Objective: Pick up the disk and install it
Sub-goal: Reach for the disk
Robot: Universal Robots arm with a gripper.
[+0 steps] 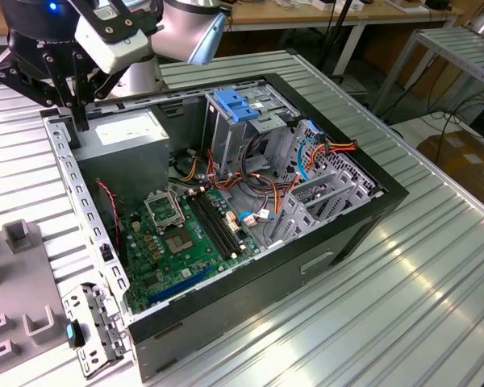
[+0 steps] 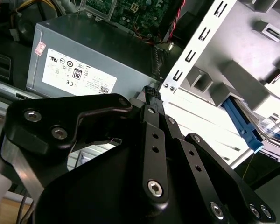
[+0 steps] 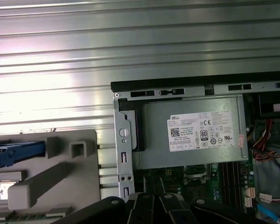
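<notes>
We see the gripper over a corner of the open computer case, fingers together holding nothing, the disk lying on the grey fixture alongside

1. Just one open PC case.
2. One grey power supply box.
3. One green motherboard.
4. One light-blue latch.
5. One disk.
6. One grey holder tray.

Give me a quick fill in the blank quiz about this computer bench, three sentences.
1. The disk has ____ plastic side rails.
2. The disk lies on the grey fixture, ____ the computer case.
3. The motherboard in the case is ____.
Missing words: blue; outside; green.
</notes>
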